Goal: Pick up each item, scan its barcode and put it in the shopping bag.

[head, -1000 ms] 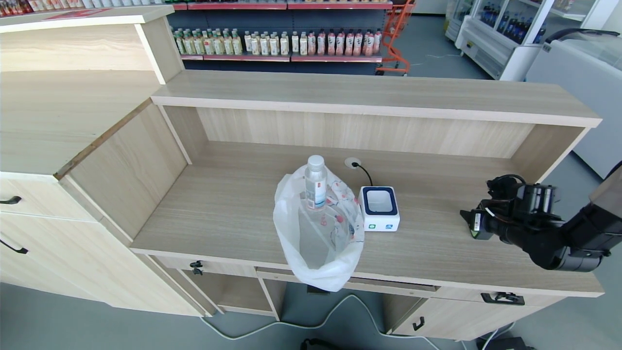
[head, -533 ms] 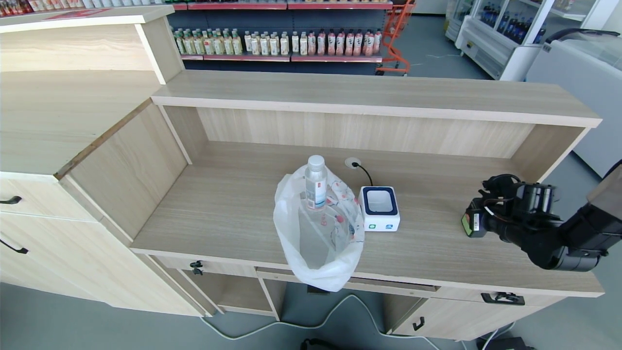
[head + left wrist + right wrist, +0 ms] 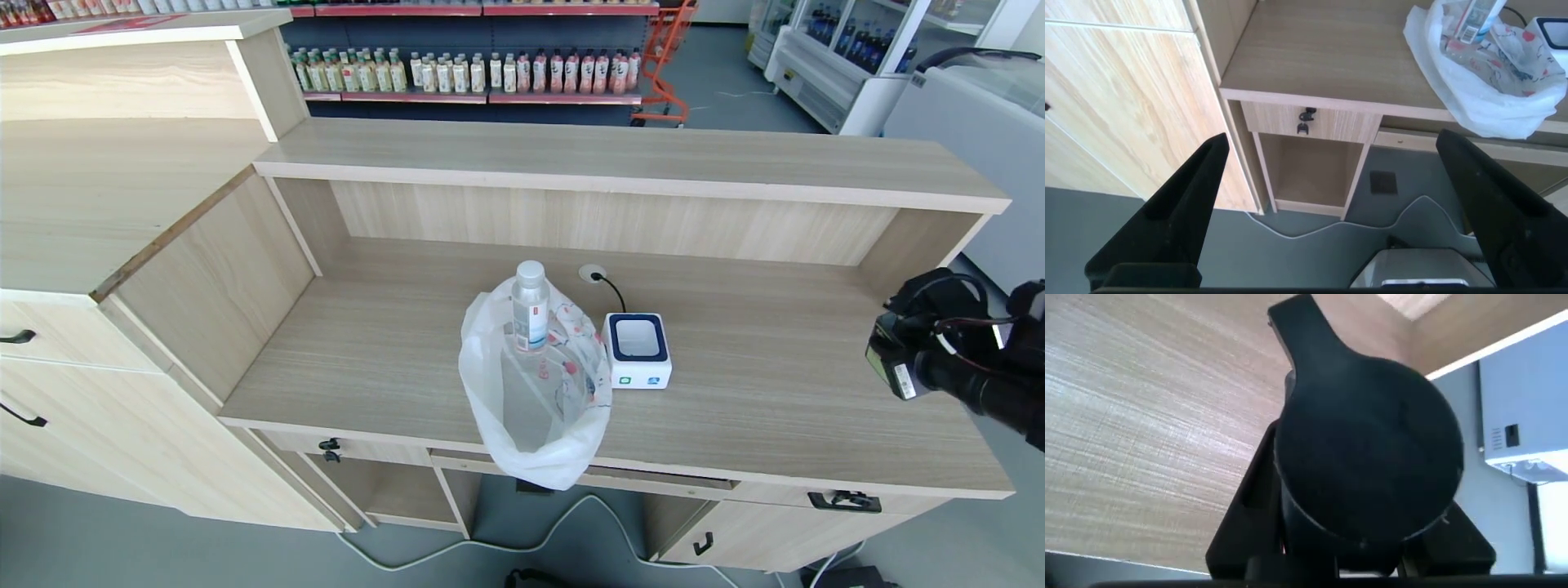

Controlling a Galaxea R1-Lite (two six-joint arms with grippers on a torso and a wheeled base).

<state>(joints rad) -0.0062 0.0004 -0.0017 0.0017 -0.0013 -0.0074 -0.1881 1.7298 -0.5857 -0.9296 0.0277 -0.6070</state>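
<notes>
Tipping is the main risk: the shopping bag point(image 3: 535, 441) sags over the counter's point(image 3: 392, 359) front edge with a tall water bottle point(image 3: 531, 306) upright inside, just beside the barcode scanner point(image 3: 638, 349), so a nudge could topple it. The left gripper point(image 3: 1331, 139) hangs spread wide and empty; the right gripper holds a black object. The print on the bottle's red-and-white label is too small to read.

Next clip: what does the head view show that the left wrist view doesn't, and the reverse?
Head view adds the right end effector at the right end of the counter, and the stocked shelves behind. Left wrist view adds the left end effector, fingers wide apart, raised in front of the counter. Both show the shopping bag holding the bottle, and the open cubby under the counter.
</notes>
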